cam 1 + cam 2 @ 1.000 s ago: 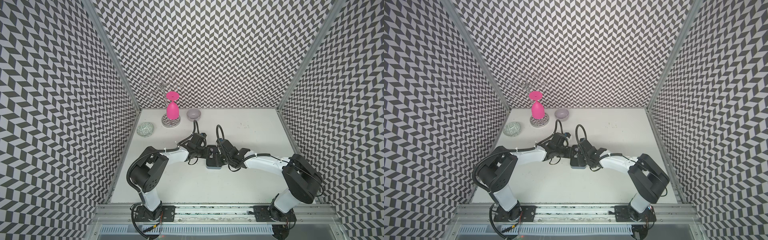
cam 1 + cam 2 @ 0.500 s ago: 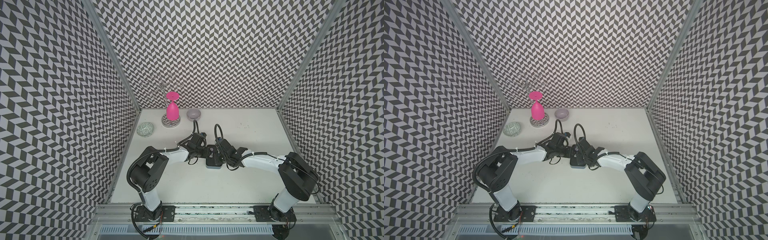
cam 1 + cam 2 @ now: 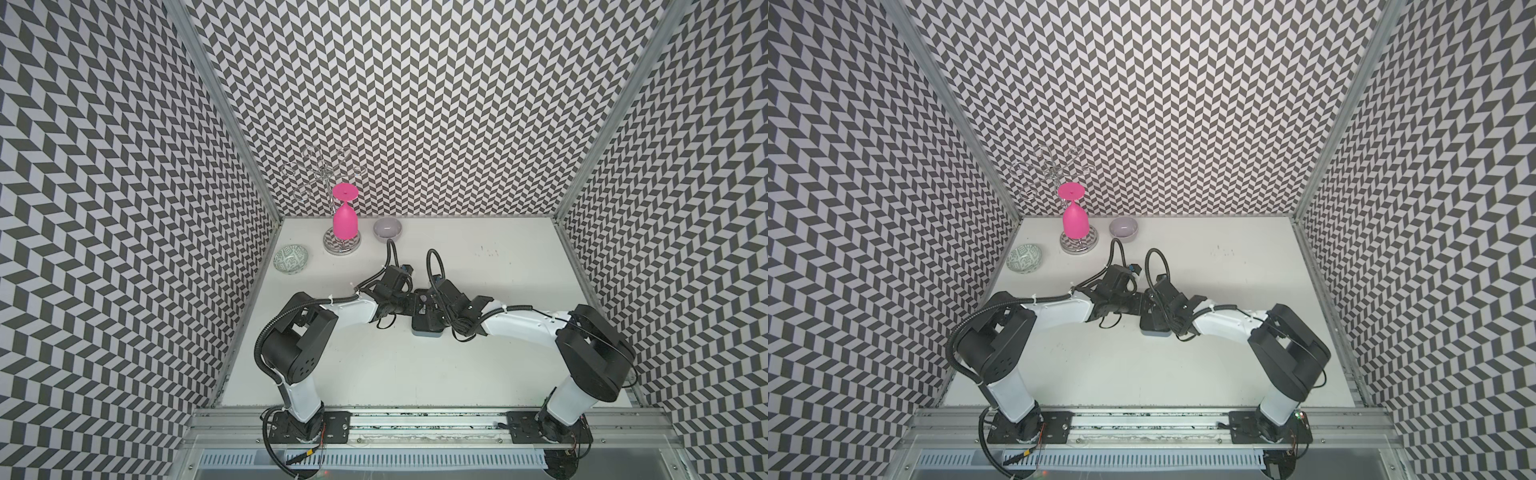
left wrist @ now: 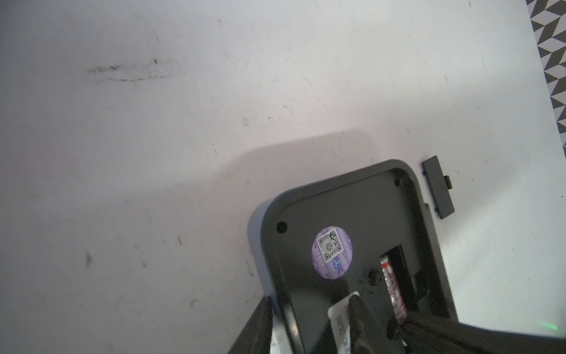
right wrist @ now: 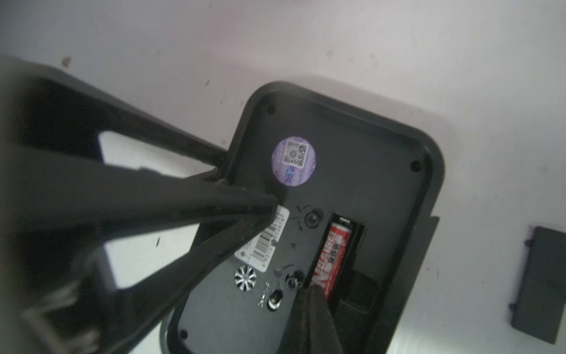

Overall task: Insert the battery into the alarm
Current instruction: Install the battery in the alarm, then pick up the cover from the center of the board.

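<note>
On the table (image 4: 153, 138), mid-cell: alarm (image 5: 352, 171) lies face down, black back up, slot (image 5: 356, 236) uncovered. Its lid (image 4: 438, 187) lies loose on the table just beside the alarm's edge.

Battery (image 5: 332, 254) is in the slot, red wrap showing, metal visible at the end away from my right fingertip. Can't tell if it's fully seated, because the other end is hidden under that tip.

Right hand (image 5: 312, 295): jaws fully closed, holding nothing, closed tip pressing on the battery's end.

Left hand (image 4: 309, 302): part-open, straddling the alarm's rim. One finger is outside the casing, the other is down on the barcode sticker (image 5: 266, 242) on the back. I read it as a clamp to stop the alarm sliding.

Change over the last second is small. Right arm has edged in toward the alarm and the left jaws pinched in a hair. Alarm hasn't shifted in the top views.

My read: placing is done, this is the seating push. It probably needs a bit more press, down and along the slot, with the left hand holding firm.

Risks: tip slips off the round wrap, or the free end pops up.
</note>
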Controlling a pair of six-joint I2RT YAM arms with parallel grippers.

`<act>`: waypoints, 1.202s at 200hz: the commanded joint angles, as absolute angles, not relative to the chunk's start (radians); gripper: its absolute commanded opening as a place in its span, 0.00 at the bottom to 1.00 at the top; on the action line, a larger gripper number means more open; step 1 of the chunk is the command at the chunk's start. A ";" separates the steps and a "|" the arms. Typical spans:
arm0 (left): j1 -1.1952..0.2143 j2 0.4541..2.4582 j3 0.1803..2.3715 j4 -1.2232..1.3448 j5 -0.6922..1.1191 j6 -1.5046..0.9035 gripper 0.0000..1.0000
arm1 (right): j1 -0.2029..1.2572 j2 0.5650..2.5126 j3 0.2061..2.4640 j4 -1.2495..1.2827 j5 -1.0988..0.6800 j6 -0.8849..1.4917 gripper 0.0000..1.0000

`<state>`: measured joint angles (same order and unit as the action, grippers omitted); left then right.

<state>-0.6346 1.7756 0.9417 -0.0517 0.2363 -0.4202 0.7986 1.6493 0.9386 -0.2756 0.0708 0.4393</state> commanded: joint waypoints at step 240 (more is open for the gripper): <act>-0.652 1.812 0.893 -0.189 0.238 -0.403 0.50 | 0.261 1.576 0.601 0.109 -0.380 0.389 0.40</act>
<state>-0.6392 1.7737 0.9390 -0.0532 0.2527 -0.4198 0.2699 1.5612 0.6266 0.0380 -0.3241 0.4061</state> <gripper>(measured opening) 0.502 0.409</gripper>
